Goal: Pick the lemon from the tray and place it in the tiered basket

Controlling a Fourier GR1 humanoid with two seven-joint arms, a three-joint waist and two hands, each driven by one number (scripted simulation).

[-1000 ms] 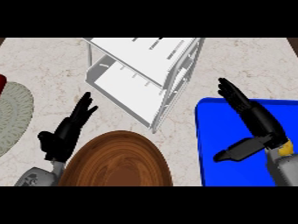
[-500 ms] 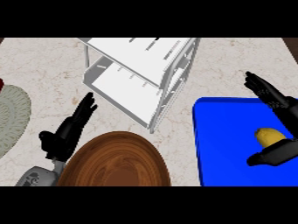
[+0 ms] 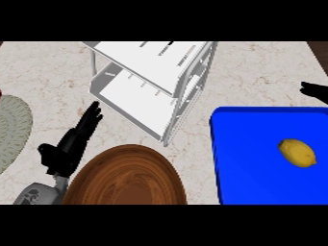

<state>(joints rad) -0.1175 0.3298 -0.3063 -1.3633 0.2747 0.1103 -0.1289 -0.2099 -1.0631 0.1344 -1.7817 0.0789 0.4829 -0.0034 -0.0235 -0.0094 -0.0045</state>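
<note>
The small yellow oval lemon (image 3: 297,153) lies alone on the flat, glossy blue rectangular tray (image 3: 245,158), right of centre on the tray, untouched and ready for pickup. The right hand (image 3: 324,91) shows only as a black tip at the far right edge, beyond the tray's far rim; whether it is spread or curled cannot be told, and it holds nothing visible. The left hand (image 3: 72,141) rests at the near left, fingers straight and holding nothing. The white 2-tier wire basket (image 3: 148,84), the destination, stands far centre on the veined marble counter (image 3: 258,72). A round brown wooden plate (image 3: 127,178) sits near centre.
</note>
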